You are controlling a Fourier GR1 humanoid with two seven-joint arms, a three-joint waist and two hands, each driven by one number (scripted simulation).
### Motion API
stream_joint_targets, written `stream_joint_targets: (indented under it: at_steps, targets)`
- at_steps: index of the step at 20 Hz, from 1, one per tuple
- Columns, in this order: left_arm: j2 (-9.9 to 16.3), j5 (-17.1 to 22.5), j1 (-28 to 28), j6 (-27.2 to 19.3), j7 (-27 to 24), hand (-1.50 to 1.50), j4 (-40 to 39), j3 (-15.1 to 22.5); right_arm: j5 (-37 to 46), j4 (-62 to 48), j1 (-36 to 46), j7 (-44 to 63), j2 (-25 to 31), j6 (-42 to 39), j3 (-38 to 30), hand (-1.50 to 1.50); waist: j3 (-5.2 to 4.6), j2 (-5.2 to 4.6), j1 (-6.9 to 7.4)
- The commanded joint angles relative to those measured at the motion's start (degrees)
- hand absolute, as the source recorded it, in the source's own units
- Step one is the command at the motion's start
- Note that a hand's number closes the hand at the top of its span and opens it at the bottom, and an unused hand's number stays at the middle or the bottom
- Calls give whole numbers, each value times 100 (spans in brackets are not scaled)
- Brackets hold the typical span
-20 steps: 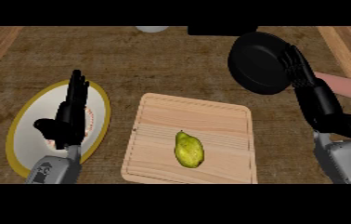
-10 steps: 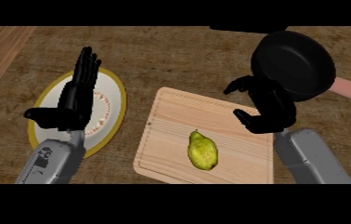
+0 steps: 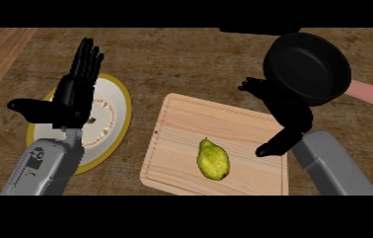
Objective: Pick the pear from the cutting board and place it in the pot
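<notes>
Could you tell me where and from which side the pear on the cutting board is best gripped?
Probably across the wide lower body of the pear, from above: it lies flat, stem end away from the robot, and the right robot hand hovers open nearby.

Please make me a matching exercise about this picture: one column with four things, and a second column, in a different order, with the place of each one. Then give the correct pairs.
Things:
1. pear
2. pot
3. plate
4. right hand

Places:
A. at the left, partly behind the left hand
B. lying on the cutting board
C. over the board's right edge, just below the pot
D. at the upper right of the counter

Pairs: 1-B, 2-D, 3-A, 4-C
</notes>
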State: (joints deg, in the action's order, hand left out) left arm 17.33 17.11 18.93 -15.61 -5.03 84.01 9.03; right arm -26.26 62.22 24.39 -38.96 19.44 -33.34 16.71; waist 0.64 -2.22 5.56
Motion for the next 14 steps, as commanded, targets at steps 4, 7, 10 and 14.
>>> stream_joint_targets:
  at_steps: [4,7,10,14]
  targets:
    - [106,30,60,49,188,0,10,-67,1245,-375,504,-1403,448,-925,565,-150,-18,73,-64]
    - [102,43,7,67,220,0,41,-61,1543,-411,873,-1607,858,-915,670,-150,-25,88,-83]
    - [161,94,209,46,406,0,30,-176,1950,-550,891,-2038,672,-604,1062,-150,-29,96,-169]
    - [80,23,26,-10,266,0,29,-169,2319,-821,1167,-2185,673,-426,1493,-150,-43,126,-210]
